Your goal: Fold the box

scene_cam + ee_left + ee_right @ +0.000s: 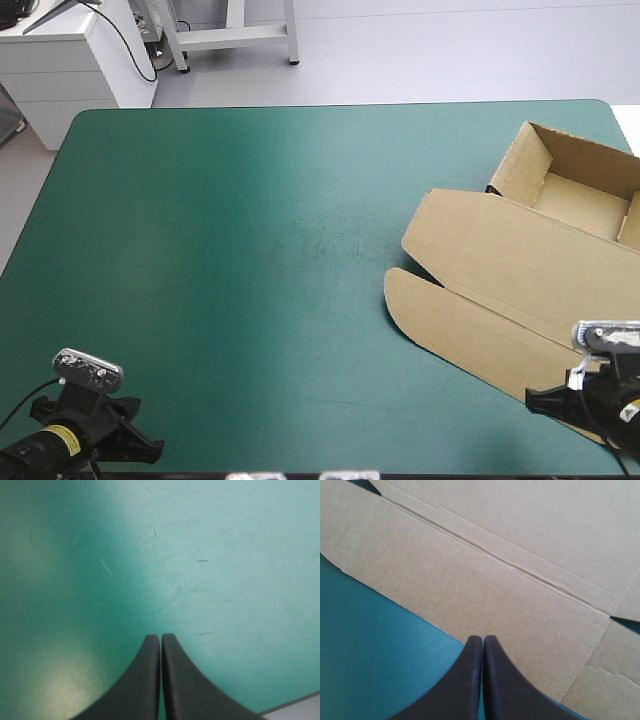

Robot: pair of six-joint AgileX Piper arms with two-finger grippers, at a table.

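1. Near edge, left: the left gripper (161, 639) is hanging over the bare teal-green table cover (250, 250), its black fingers pressed together in a point and carrying nothing.
2. Near edge, right: the right gripper (482, 640) is likewise drawn together and empty. Its tip is hanging over the near border of the flat-lidded brown cardboard box (530, 260); it is not touching the board.
3. Location: the box is lying at the table's right side. Its front flap (470, 330) is spreading flat toward the near edge, and its open tray (585, 195) is standing with raised walls toward the far right corner.
4. Handling, as judged: the board is looking light and stiff, bending only along the scored crease (520, 567). It is probably sliding easily on the smooth cover, so one gripper should be steadying it while the other lifts.
5. Hold, as judged: the front flap's free border and the rounded ear (405, 295) are offering the best purchase, with a finger going underneath.
6. Room: the cover left of the box is lying open through to the left and far edges. The box is running out of the high view on the right, so clearance there cannot be judged.
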